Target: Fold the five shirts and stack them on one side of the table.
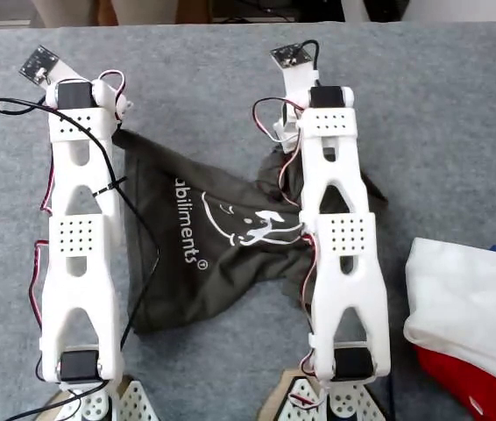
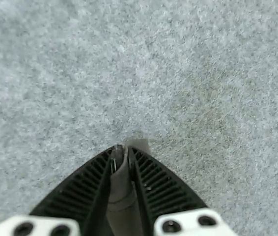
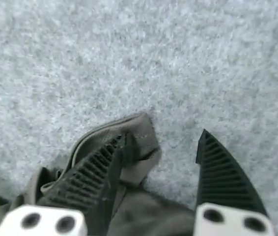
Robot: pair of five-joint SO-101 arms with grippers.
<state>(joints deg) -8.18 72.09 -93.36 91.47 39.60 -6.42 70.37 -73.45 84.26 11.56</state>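
At the near right edge of the table lies a pile of white and red shirts, which looks like the stack in progress. Between the two arms the dark shirt lies print-up. It is fairly flat on its left half but crumpled and drawn narrow under the right arm. At its far left corner the left gripper is clamped on a thin fold of the cloth, which runs up between the closed fingers. At the far right, the right gripper stands wide with nothing gripped. One finger rests in a bunched hem edge and the other is over the grey surface just beside it. The step in hand seems to be taking both far corners to spread the shirt before folding. The right gripper should probably shift so the hem sits fully between its fingers, and should close on the edge itself rather than the whole bunch. Both arms can then draw apart, low over the table, to pull the crumple flat. The left pinch is slim and may slip under a hard pull. The grey surface continues beyond the grippers, leaving room to stretch farther.
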